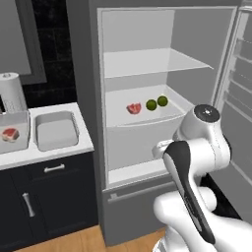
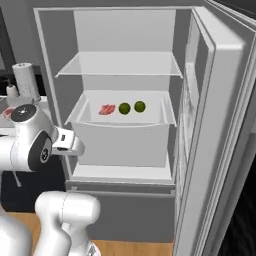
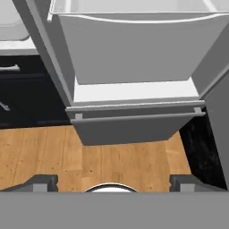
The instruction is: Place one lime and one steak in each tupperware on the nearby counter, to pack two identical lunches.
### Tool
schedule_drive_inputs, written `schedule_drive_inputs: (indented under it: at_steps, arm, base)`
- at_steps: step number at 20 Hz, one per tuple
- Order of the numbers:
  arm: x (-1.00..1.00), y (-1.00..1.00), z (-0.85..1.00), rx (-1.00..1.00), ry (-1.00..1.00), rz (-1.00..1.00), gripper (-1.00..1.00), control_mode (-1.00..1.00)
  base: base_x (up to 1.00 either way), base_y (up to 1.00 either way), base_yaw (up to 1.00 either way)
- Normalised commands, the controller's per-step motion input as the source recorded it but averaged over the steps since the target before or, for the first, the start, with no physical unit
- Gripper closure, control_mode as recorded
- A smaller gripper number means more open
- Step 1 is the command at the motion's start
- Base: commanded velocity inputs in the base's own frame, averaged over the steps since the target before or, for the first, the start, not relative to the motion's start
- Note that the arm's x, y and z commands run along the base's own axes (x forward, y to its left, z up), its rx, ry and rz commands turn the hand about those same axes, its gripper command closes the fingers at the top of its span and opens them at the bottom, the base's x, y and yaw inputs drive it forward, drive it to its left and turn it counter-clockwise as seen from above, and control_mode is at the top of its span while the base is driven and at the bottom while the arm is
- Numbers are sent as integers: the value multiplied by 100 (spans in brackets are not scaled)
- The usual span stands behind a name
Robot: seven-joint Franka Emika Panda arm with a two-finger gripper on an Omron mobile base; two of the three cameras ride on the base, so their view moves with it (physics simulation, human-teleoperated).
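Steak and limes (image 1: 156,103) near shelf (image 1: 147,119) edge

A matt white plastic look is shown by the fridge (image 2: 125,145); the floor (image 3: 112,161) is rendered as smooth wood planks, the counter (image 1: 44,152) as faintly glossy white

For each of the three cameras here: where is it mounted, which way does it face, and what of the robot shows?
Left base view: behind the arm's left, facing the open fridge and counter; arm at lower right.
Right base view: behind the arm's right, facing the fridge and its door; arm at lower left.
Hand view: on the hand, looking down at the fridge's bottom and wood floor; open claw at the bottom.
Both base views share the steak and two limes on the fridge shelf.
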Motion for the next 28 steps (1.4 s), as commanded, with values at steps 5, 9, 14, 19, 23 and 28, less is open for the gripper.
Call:
schedule_drive_inputs:
  at_steps: [5, 9, 14, 19, 23, 28]
  arm:
    - [0, 0, 0, 0, 0, 0, -100, 100]
    - [0, 0, 0, 0, 0, 0, -100, 100]
    - [48, -20, -18, 0, -12, 0, -100, -100]
    - [78, -3, -26, 0, -15, 0, -100, -100]
    - [78, -1, -2, 7, -3, -3, -100, -100]
    - [72, 0, 0, 13, 1, -10, -100, -100]
  base:
    - [68, -33, 0]
    - [60, -51, 0]
    - [10, -9, 0]
    - [0, 0, 0]
    - [0, 0, 0]
    - [0, 0, 0]
